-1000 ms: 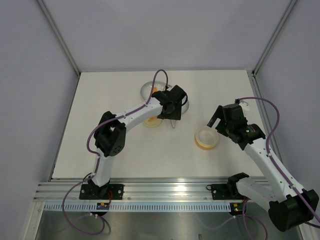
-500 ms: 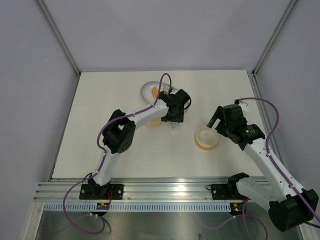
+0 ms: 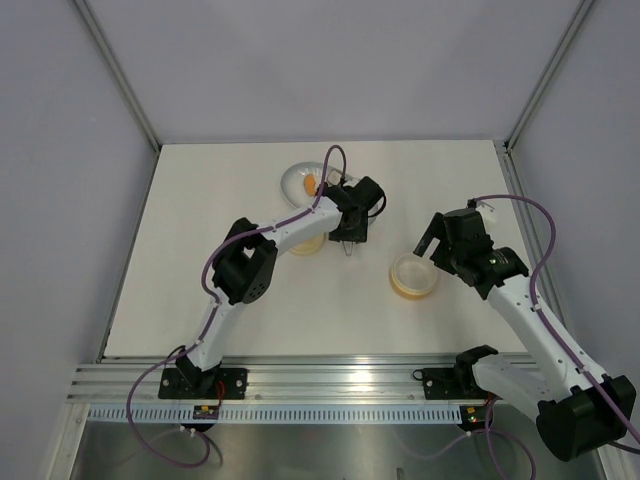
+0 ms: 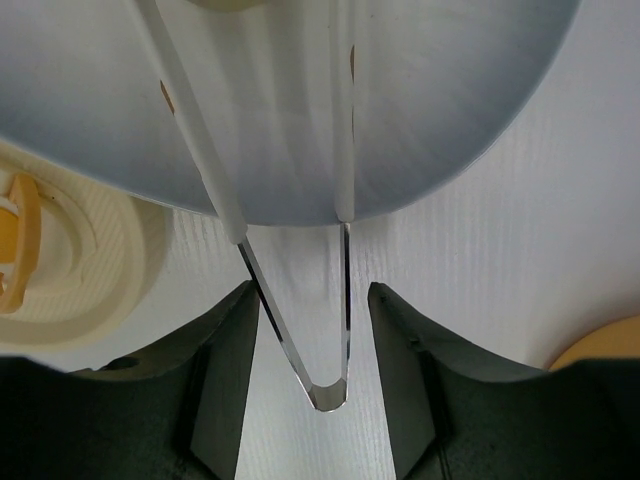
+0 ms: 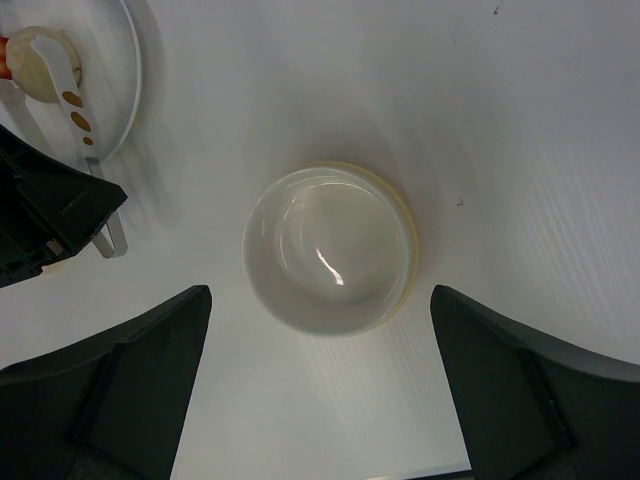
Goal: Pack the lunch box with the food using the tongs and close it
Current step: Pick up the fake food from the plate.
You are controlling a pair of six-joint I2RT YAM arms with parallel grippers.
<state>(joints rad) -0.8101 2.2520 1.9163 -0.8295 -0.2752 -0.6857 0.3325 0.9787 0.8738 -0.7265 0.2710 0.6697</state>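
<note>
Left gripper half open astride the tongs at the joined end, legs crossing the dish rim, right gripper wide open, holding nothing, above the lunch box, table all round.

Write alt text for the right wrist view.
An empty pale-yellow lunch box sits uncovered on the white table, beneath the wide-open right gripper. At upper left, the tongs reach over a white dish toward a pale beige food piece.

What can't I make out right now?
- Contents of the white dish: top view, the left arm covers much of it; only an orange piece and a pale beige one show.
- Tips of the tongs: left wrist view, blurred and cut by the top edge.
- Lid: top view, mostly under the left arm.
</note>
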